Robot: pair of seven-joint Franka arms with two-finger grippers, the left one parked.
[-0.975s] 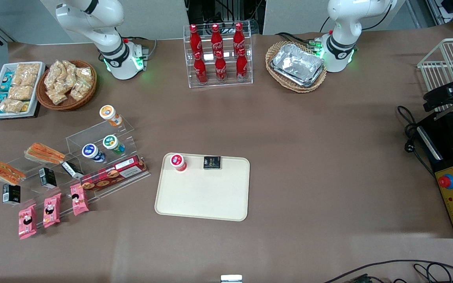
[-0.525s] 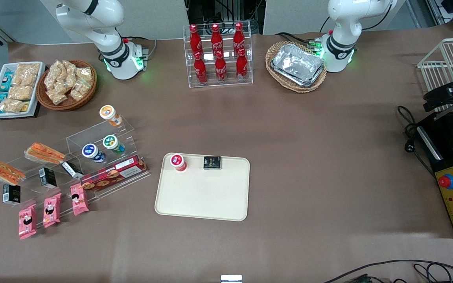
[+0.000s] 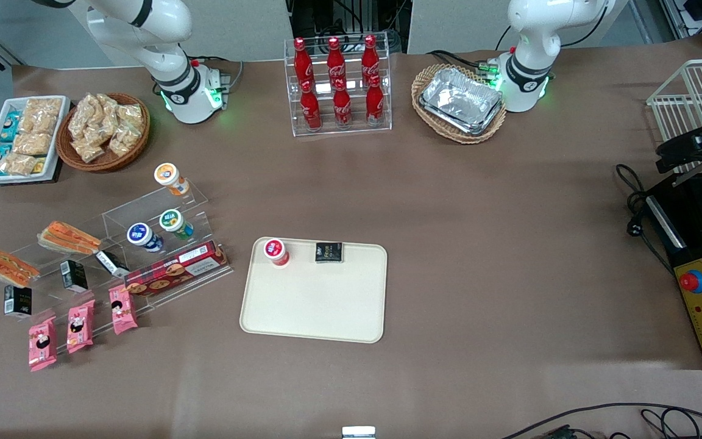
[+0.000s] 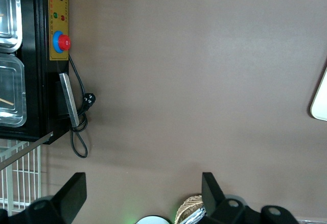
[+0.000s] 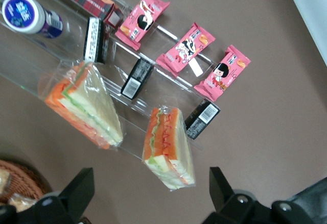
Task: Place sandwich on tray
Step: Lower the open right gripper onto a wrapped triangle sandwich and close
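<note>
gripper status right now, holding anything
gripper: open, holding nothing, hovering above the sandwich on the clear display stand, not touching it.

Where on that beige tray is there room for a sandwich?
The tray is bare across its half nearer the front camera; only the red-lidded cup and black packet crowd its farther rim. The sandwich sits on the crowded clear rack, with the gripper open above it.
</note>
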